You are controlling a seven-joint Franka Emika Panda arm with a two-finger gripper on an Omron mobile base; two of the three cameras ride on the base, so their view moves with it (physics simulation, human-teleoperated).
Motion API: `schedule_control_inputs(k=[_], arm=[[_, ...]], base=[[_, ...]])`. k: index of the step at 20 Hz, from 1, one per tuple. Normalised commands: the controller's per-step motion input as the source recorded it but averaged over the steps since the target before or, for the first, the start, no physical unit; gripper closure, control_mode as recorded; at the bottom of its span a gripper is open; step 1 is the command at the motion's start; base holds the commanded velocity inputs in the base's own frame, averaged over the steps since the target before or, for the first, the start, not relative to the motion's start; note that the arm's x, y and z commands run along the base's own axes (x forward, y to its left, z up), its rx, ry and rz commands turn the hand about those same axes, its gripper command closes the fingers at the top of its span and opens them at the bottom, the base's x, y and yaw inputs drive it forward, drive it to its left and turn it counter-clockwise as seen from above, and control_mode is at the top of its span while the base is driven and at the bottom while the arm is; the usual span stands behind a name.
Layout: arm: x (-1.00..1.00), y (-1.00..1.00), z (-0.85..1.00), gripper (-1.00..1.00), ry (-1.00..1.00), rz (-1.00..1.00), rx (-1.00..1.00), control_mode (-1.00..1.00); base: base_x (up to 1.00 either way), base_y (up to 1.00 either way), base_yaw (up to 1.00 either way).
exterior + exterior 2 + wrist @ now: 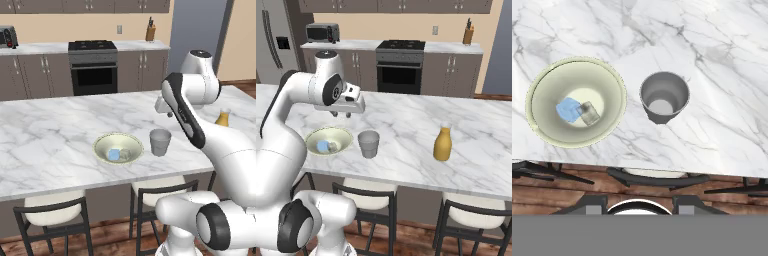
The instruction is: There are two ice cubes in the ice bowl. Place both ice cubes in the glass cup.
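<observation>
The ice bowl [542, 80] sits on the marble island near its front edge, and both ice cubes lie side by side in it. One cube [568, 109] is pale blue, the other [588, 113] greyer and clearer. The bowl [100, 142] [312, 136] has the grey glass cup [664, 97] [160, 142] [369, 144] upright and empty just to its right. My gripper [170, 114] [342, 115] [638, 207] hangs well above the counter, over the gap between bowl and cup, pointing down. Its fingers stand apart with nothing between them.
An orange bottle [442, 144] [223, 118] stands further right on the island. Black-framed stools [52, 210] [363, 200] are tucked under the island's front edge. An oven [400, 72] and cabinets line the back wall.
</observation>
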Motion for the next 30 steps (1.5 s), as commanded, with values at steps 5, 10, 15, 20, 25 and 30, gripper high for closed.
schedule_control_inputs(k=[5, 10, 15, 20, 25, 30], arm=[[-0.01, 0.09, -0.12, -1.0, 0.0, 0.0, 0.0, -1.0], [0.0, 0.85, -0.18, -1.0, 0.0, 0.0, 0.0, -1.0], [0.19, 1.0, -0.43, -1.0, 0.0, -0.01, 0.04, -1.0], [0.28, 0.78, -0.46, -1.0, 0.02, -0.01, 0.14, -1.0], [0.34, 0.23, -0.51, -1.0, 0.05, 0.01, 0.14, -1.0], [0.09, 0.03, -0.14, -1.0, 0.09, 0.0, -0.02, -1.0]], base=[[0.0, 0.0, 0.0], [0.0, 0.0, 0.0], [0.0, 0.0, 0.0], [0.0, 0.0, 0.0], [0.0, 0.0, 0.0], [0.0, 0.0, 0.0]])
